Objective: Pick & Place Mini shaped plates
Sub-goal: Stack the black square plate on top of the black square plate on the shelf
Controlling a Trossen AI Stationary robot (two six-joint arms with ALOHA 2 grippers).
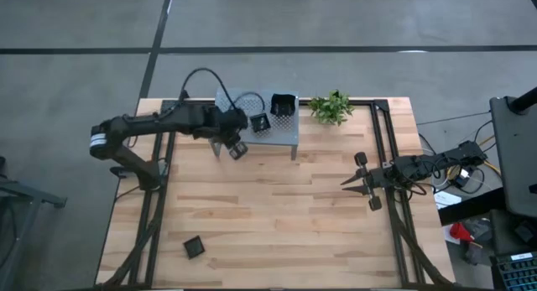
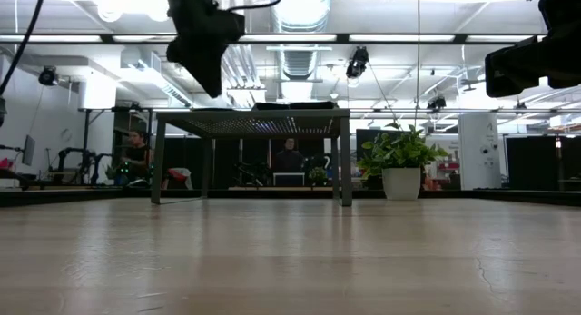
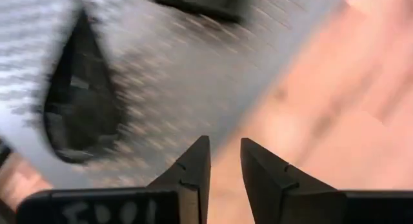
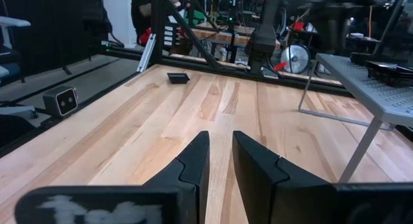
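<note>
Nearest the overhead camera, the left gripper [image 1: 236,148] was seen at the front edge of the grey perforated metal shelf [image 1: 285,133], its dark arm stretched across from the table's left side. Three glossy black mini plates were seen on the shelf: a small square one [image 1: 259,122], a larger wavy-edged one [image 1: 284,105] and a teardrop one. A fourth small black square plate [image 1: 194,246] was seen alone on the light wooden table [image 1: 277,215], near its front left corner. A small green plant [image 1: 331,107] was seen beside the shelf. The right gripper [image 1: 362,180] was parked at the table's right side.

From table height, the shelf [image 2: 251,124] was seen on thin legs, with the left arm hanging above its left end.

Through the left wrist camera, a black teardrop plate [image 3: 80,95] was seen lying on the shelf mesh, while the left gripper [image 3: 225,161] was held over the shelf's edge, narrowly parted and empty.

Through the right wrist camera, the right gripper [image 4: 221,153] was likewise seen narrowly parted and empty, with the lone plate [image 4: 178,77] far across the table.

The task was judged partly done, since at least one plate remained on the table.
</note>
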